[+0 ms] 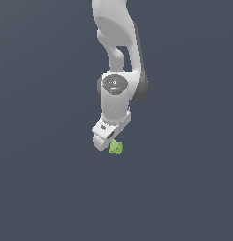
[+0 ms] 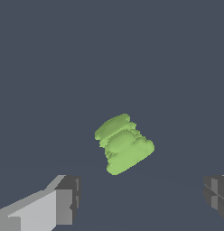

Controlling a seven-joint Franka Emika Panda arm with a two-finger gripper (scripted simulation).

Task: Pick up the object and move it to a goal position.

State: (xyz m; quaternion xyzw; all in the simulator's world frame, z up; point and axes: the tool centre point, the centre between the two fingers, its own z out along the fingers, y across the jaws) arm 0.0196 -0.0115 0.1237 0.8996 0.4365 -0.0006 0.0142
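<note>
Gripper [image 2: 141, 198] spread wide, object [image 2: 123, 143] between fingers, untouched.

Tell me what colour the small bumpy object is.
Yellow-green; the small bumpy object shows best in the wrist view.

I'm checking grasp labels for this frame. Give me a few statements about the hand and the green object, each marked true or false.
1. The hand is open. True.
2. The object is clamped between the fingers. False: it lies apart from both, with gaps on each side.
3. The object is yellow-green and ridged. True.
4. In the exterior view the object sits far from the arm. False: it is right beside the hand.
5. Several objects lie around. False: only one shows.
</note>
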